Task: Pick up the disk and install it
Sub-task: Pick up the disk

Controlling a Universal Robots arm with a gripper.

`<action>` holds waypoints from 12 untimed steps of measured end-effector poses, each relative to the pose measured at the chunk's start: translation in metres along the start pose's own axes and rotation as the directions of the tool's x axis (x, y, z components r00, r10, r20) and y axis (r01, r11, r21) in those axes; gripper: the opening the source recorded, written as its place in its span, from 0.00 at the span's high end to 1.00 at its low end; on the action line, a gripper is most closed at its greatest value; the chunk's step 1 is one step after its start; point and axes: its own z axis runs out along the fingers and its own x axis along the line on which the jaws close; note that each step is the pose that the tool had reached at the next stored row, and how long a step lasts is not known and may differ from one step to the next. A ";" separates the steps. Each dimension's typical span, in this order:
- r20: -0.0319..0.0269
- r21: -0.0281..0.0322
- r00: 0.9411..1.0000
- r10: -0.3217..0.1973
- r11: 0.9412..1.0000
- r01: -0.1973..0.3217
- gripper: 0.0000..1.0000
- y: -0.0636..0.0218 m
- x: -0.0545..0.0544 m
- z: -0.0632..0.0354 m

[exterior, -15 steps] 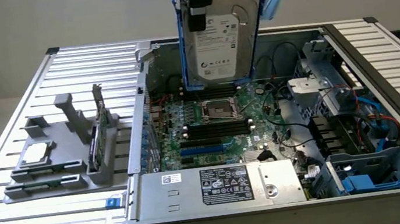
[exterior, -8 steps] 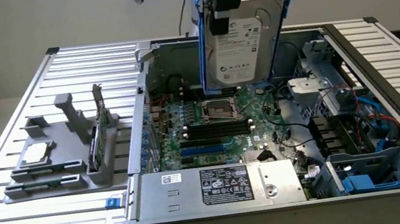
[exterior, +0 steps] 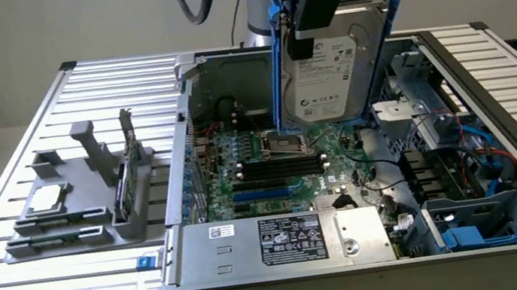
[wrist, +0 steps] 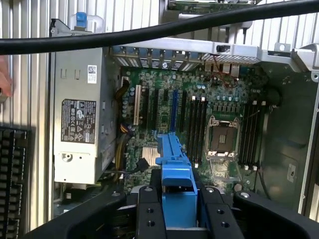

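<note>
The disk (exterior: 326, 82) hangs on edge above the open computer case (exterior: 190, 162), its silver face and white label towards the exterior camera, with blue carrier rails down both sides. My gripper (exterior: 303, 32) is shut on its upper edge. Between my black fingers (wrist: 149, 209) the wrist view catches the blue carrier (wrist: 174, 164), and the motherboard (wrist: 199, 114) lies far below it. The disk's lower edge hovers over the processor socket (exterior: 288, 141), clear of the board.
A grey power supply (exterior: 282, 240) fills the case's near end. Drive bays with blue fittings (exterior: 473, 229) and cables line the exterior view's right. A grey fixture (exterior: 75, 209) at the left holds a processor chip (exterior: 48, 197) and an upright green card (exterior: 124, 186). A black cable (wrist: 149, 32) crosses overhead.
</note>
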 end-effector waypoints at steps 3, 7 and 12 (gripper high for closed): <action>0.000 0.002 1.000 0.000 1.000 0.000 0.67 -0.0062 0.008 0.0013; 0.000 0.003 1.000 0.000 1.000 0.000 0.67 -0.0155 0.020 0.0028; 0.000 0.003 1.000 0.000 1.000 0.000 0.67 -0.0292 0.034 0.0039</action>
